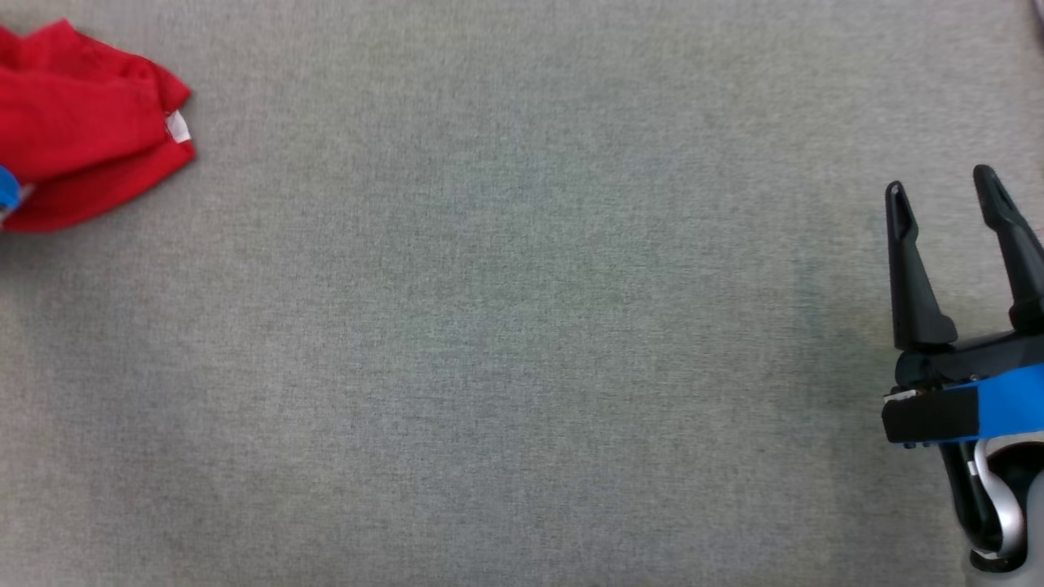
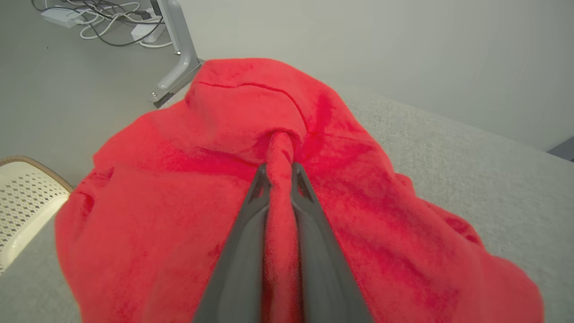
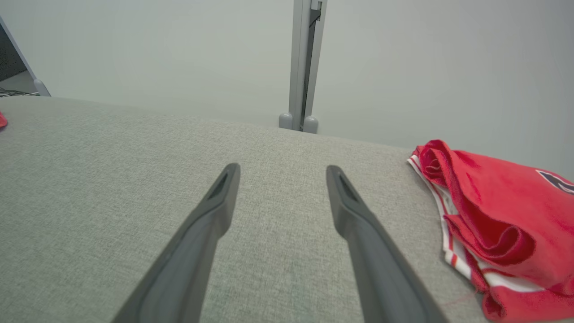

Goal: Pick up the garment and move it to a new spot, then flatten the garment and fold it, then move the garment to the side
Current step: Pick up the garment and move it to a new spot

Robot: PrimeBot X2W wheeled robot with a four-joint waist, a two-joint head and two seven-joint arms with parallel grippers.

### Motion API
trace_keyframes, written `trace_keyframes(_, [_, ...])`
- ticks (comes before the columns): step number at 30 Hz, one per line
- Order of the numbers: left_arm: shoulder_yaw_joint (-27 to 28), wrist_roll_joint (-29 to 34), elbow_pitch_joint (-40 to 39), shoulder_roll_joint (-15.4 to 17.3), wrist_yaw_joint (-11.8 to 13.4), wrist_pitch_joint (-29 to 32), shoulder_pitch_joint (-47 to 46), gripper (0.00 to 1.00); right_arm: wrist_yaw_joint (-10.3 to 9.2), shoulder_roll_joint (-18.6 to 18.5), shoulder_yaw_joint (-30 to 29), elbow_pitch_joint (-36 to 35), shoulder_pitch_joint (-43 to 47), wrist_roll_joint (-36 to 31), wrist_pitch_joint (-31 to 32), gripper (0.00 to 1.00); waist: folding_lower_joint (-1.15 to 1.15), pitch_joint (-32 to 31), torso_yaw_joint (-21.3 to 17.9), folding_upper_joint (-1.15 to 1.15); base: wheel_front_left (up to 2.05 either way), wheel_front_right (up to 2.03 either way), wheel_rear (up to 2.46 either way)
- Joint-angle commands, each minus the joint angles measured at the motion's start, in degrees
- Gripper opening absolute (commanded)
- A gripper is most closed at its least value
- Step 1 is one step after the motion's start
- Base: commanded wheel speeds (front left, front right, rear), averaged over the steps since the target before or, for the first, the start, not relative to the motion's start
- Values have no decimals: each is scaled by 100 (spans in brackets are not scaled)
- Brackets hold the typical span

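Note:
The garment (image 1: 81, 122) is red and lies bunched at the far left of the grey cloth table (image 1: 522, 326), a small white label showing at its right edge. In the left wrist view my left gripper (image 2: 279, 168) is shut on a pinched ridge of the garment (image 2: 179, 202), which spreads out to both sides of the fingers. My right gripper (image 1: 940, 183) stands open at the right side of the table, well away from this garment. Nothing is between its fingers (image 3: 282, 169).
A second red piece of clothing with white striped trim (image 3: 502, 215) lies folded to the right of my right gripper. A white perforated basket (image 2: 22, 202) sits beyond the table's left edge. A metal post (image 3: 305, 67) and floor cables (image 2: 98, 18) stand beyond the table.

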Motion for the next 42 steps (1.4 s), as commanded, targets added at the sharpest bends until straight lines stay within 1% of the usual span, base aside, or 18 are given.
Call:
trace_keyframes(1, [-45, 73, -75, 68, -35, -141, -141, 0, 1, 47, 10, 54, 12, 21, -61, 100, 1, -171, -126, 0, 0, 0, 0])
trace_keyframes(5, [-170, 278, -304, 151, -85, -659, -329, 0, 1, 133, 55, 265, 59, 77, -189, 100, 1, -466, -290, 0, 0, 0, 0])
trace_keyframes(6, [-280, 398, -472, 191, -138, -892, -441, 0, 1, 182, 74, 361, 87, 98, -251, 100, 1, -601, -382, 0, 0, 0, 0])
trace_keyframes(10, [-471, 591, -867, 184, -205, -1192, -755, 0, 1, 263, 87, 562, 133, 171, -385, 100, 1, -844, -595, 0, 0, 0, 0])
trace_keyframes(14, [-707, 770, -1369, 49, -235, -1277, -991, 0, 1, 342, 74, 771, 207, 254, -541, 100, 1, -1044, -841, 0, 0, 0, 0])
trace_keyframes(20, [-1109, 1036, -2323, -117, -228, -1151, -1091, 0, 1, 396, 182, 1147, 246, 396, -775, 100, 1, -1325, -1313, 0, 0, 0, 0])
trace_keyframes(21, [-1224, 1070, -2655, -202, -192, -1075, -993, 0, 2, 402, 213, 1292, 261, 470, -844, 100, 1, -1401, -1460, 0, 0, 0, 0])
trace_keyframes(24, [-1377, 1080, -3139, -345, -126, -931, -792, 0, 2, 401, 275, 1501, 280, 637, -958, 100, 1, -1493, -1643, 0, 0, 0, 0])
trace_keyframes(29, [-1604, 1023, -3800, -571, -63, -726, -432, 0, 1, 402, 383, 1720, 291, 731, -1112, 100, 1, -1566, -1820, 0, 0, 0, 0])
trace_keyframes(30, [-1604, 1023, -3800, -571, -63, -726, -432, 0, 1, 402, 383, 1720, 291, 731, -1112, 100, 1, -1566, -1820, 0, 0, 0, 0])
trace_keyframes(35, [-1860, 959, -4133, -787, 5, -633, 72, 0, 1, 402, 405, 1854, 254, 772, -1172, 100, 1, -1628, -1865, 0, 0, 0, 0])
trace_keyframes(42, [-2061, 842, -4249, -946, 220, -760, 1090, 0, 1, 402, 506, 1961, 211, 805, -1247, 100, 1, -1707, -1849, 0, 0, 0, 0])
